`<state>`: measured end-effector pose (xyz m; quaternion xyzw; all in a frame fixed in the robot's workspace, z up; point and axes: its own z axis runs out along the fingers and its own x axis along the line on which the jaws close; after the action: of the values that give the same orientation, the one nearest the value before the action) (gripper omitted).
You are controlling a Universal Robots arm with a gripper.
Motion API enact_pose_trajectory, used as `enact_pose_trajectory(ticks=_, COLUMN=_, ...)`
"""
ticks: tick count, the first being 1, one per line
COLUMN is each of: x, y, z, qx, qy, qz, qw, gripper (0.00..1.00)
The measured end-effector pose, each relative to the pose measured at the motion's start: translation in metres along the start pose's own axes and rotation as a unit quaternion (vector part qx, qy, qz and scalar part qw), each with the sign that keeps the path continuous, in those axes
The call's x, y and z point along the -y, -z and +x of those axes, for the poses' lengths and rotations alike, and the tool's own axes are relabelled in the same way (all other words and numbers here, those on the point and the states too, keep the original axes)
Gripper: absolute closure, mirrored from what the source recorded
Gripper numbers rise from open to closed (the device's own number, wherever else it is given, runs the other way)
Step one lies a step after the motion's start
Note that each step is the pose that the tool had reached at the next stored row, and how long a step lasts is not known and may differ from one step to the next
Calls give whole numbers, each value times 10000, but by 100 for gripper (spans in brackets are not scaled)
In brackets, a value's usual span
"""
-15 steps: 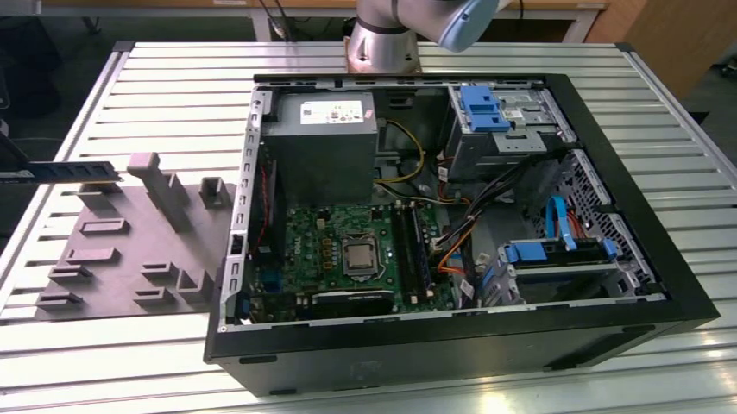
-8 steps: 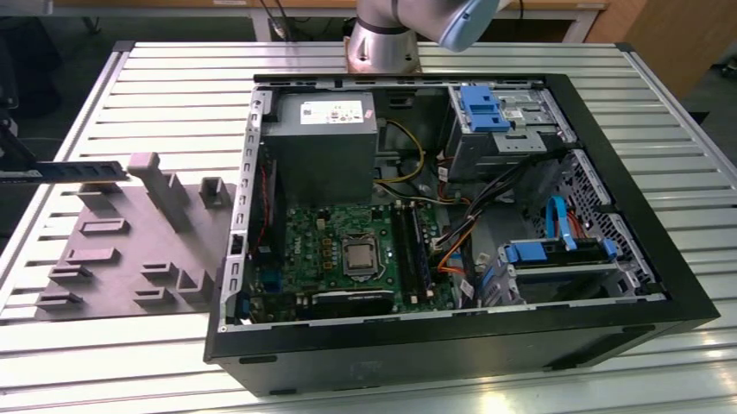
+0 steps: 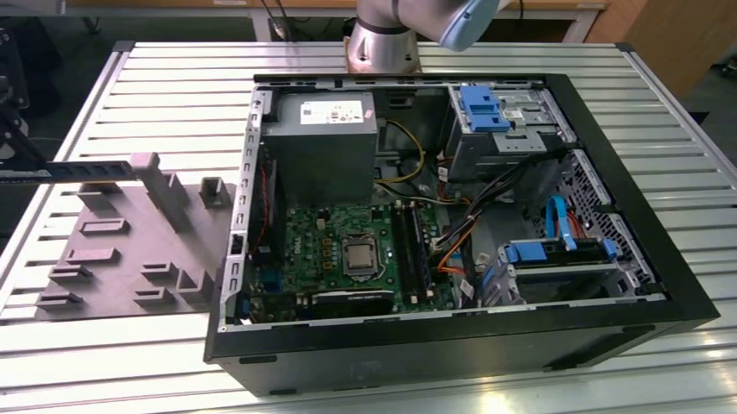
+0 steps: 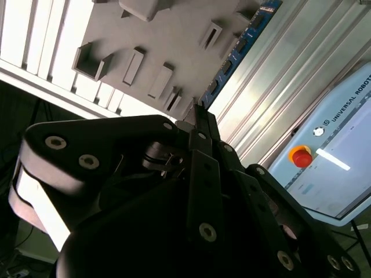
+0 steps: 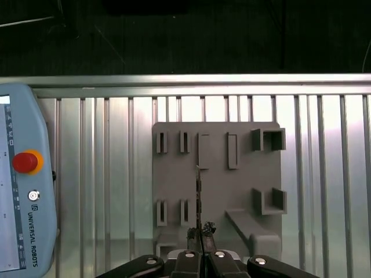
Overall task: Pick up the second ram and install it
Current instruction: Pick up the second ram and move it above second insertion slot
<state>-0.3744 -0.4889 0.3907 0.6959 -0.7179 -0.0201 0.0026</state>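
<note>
1. We see the gripper [image 5: 200, 231] clamped on the second ram [image 5: 199, 191]. In the first wrist view its two black fingertips meet on one end of the strip.
2. In that view the ram shows edge-on, as a thin dark line running straight out from the fingers over the grey fixture plate [image 5: 243, 179].
3. In the second wrist view we see the strip's flat side [image 4: 240, 46], bluish with a row of small dark blocks, reaching out past the black finger links.
4. In the exterior view the ram [image 3: 81, 166] lies level at the exterior view's left. Its free end is close to the plate's tallest upright [image 3: 145, 172]; we cannot tell whether they touch.
5. The plate rests on the slatted metal table [image 3: 173, 86], just beside the open computer case [image 3: 461, 336].
6. The green board [image 3: 311, 250] lies inside the case, well apart from the ram.
7. A pendant with a red button [image 5: 23, 191] lies on the table beside the plate.
</note>
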Motion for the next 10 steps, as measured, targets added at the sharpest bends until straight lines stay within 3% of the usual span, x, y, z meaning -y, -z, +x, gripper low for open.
enact_pose_trajectory(ticks=10, x=76, y=3, z=-2, qx=0, qy=0, qz=0, qw=10000, gripper=88)
